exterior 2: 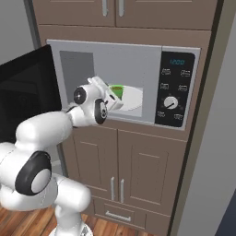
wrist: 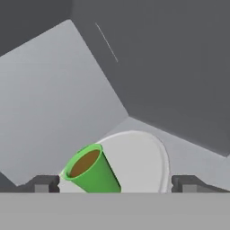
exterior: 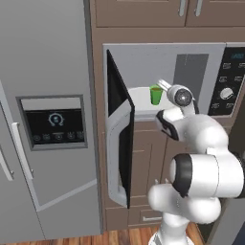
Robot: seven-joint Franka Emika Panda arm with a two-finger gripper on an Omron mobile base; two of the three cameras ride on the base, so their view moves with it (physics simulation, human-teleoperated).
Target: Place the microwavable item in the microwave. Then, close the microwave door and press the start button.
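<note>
We're looking at the microwave door hanging wide open on the left, edge-on from the left base camera (its handle is showing clearly). In the microwave, the green cup is standing upright on the white turntable; from the right base camera the hand is covering most of it. In the hand camera the gripper is showing its fingertips spread wide, the cup between them, contact impossible to judge. The control panel is sitting rightmost.
</note>
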